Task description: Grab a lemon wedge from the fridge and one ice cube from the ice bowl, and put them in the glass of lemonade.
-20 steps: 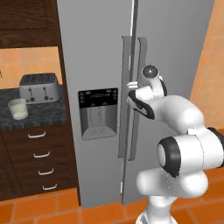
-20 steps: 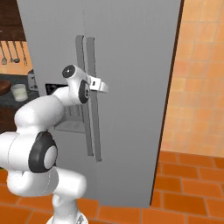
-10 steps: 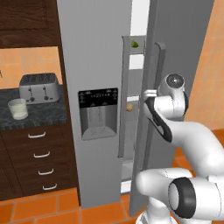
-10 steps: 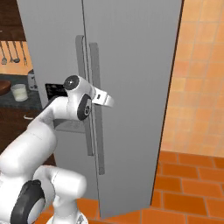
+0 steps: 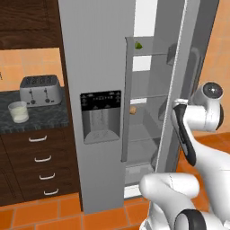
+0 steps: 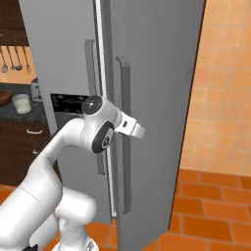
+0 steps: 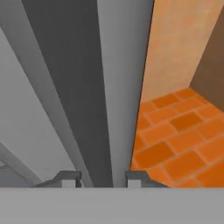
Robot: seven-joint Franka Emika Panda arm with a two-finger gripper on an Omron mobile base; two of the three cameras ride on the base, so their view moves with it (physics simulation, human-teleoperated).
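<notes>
The light-grey fridge has its right door swung partly open. A tiny yellow-green lemon wedge lies on the top shelf inside. My gripper holds the right door's long vertical handle, a fingertip on each side of the bar; in the right base view the gripper sits against that handle. The glass of lemonade stands on the dark counter left of the fridge, as the right base view also shows of the glass. The reddish-brown ice bowl peeks in at the left edge. The ice cube is hidden.
A small tan-orange round item sits on a middle fridge shelf. A silver toaster stands behind the glass, above dark drawers. Utensils hang on the wall. Orange tiled floor lies to the right of the open door.
The right fridge door has swung further open with my gripper on its handle, and my arm has drawn back to the right. More of the shelves and the lemon wedge now show.
</notes>
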